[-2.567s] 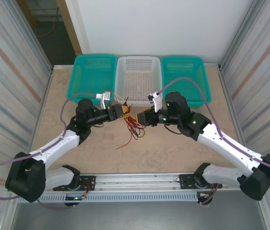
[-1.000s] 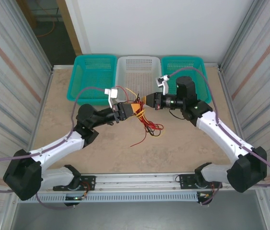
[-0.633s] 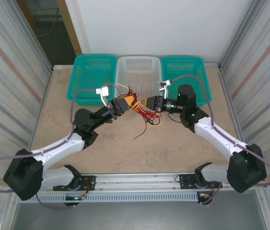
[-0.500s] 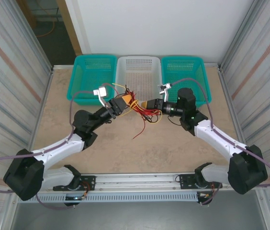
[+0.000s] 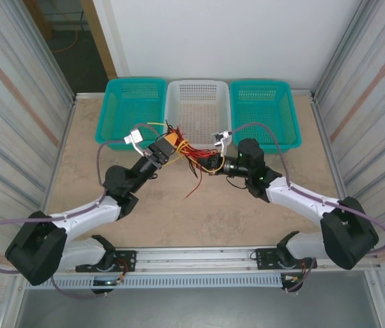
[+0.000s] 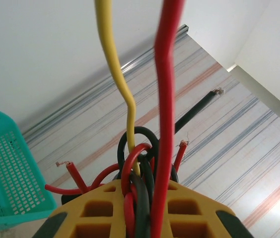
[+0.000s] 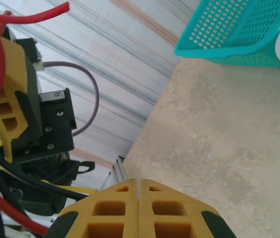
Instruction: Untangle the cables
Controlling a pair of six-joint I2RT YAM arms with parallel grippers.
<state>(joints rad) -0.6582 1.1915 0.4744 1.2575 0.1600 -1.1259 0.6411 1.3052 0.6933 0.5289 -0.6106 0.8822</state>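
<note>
Now left gripper [image 6: 140, 198] clamps thin curly red, yellow and black wire cables [image 6: 166, 99] between its fingers; right gripper [image 7: 138, 191] pinched closed just beside them.

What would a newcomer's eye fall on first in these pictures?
A tangle of red, yellow and black cables hangs at the centre, with the left gripper shut on it and the right gripper shut close by. Three baskets line the far edge.
</note>
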